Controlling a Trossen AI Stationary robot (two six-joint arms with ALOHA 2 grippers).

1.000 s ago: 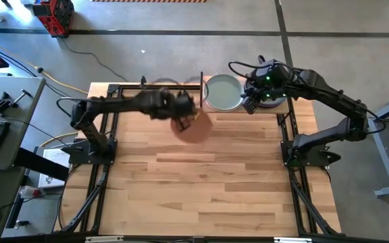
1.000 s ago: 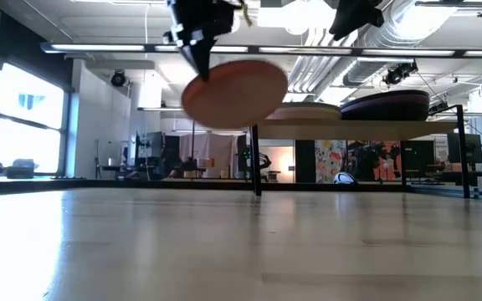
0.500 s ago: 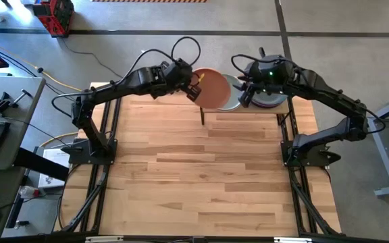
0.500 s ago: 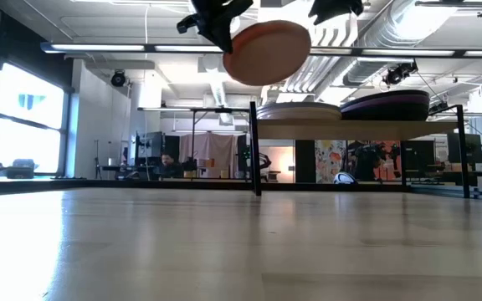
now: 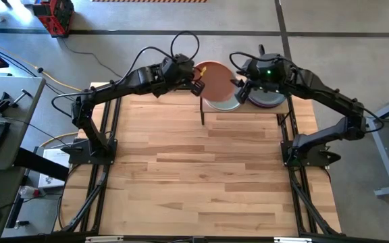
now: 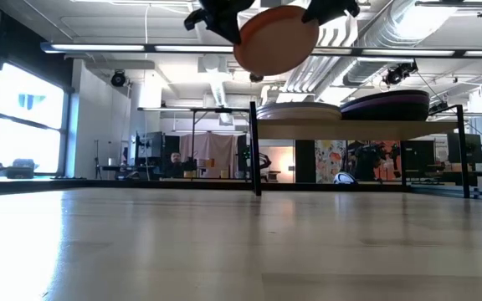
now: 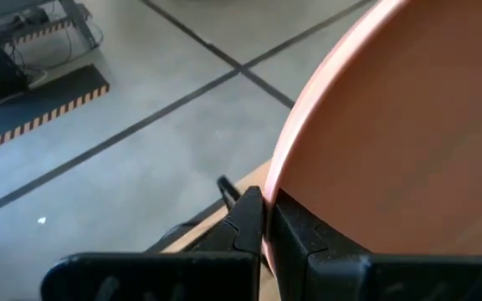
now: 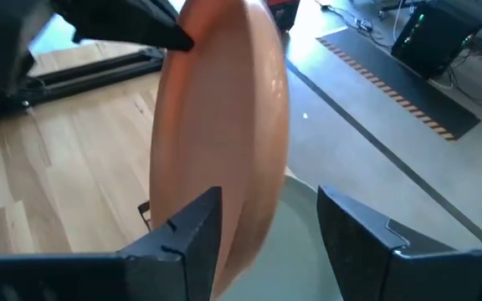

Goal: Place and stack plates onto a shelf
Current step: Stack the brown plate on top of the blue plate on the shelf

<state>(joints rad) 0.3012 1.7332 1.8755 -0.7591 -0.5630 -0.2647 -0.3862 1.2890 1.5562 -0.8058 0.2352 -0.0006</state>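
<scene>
Above the shelf (image 6: pixel 358 124), left claw (image 5: pixel 196 78) pinches the terracotta plate (image 5: pixel 216 79); right claw (image 5: pixel 240 91) is part open beside it

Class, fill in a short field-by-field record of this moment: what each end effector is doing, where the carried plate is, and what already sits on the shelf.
Left end effector: shut on the rim of the terracotta plate
Right end effector: open, fingers either side of that plate's far edge
Plate position: held tilted in the air above the shelf
On shelf, left: pale green plate on top
On shelf, right: grey-blue plate on top
Handover: not yet done
</scene>
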